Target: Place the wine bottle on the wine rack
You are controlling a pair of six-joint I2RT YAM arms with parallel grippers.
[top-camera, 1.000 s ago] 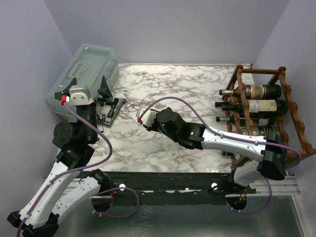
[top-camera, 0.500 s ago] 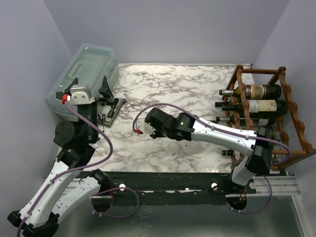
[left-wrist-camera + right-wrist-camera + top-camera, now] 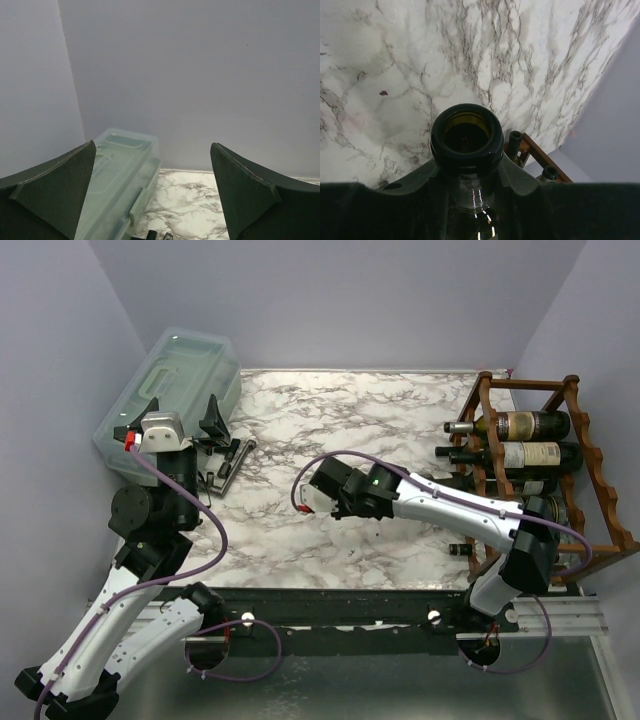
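Observation:
My right gripper (image 3: 468, 167) is shut on the neck of a dark green wine bottle (image 3: 466, 135), whose open mouth faces the wrist camera. In the top view the right gripper (image 3: 340, 498) is over the middle of the marble table, and the arm hides the bottle. The reddish-brown wine rack (image 3: 600, 490) stands at the right edge, and a corner of it shows in the right wrist view (image 3: 532, 150). My left gripper (image 3: 180, 412) is open and empty, raised at the left, its jaws wide apart in the left wrist view (image 3: 152, 190).
The rack holds several labelled bottles (image 3: 525, 425) lying with necks to the left. A translucent lidded plastic box (image 3: 170, 390) sits at the back left, also in the left wrist view (image 3: 120, 170). A small black tool (image 3: 225, 462) lies beside it. Grey walls close in on three sides.
The right arm has turned its wrist and shifted a little to the right, towards the rack, with the bottle still in its grip. The left arm has not moved.

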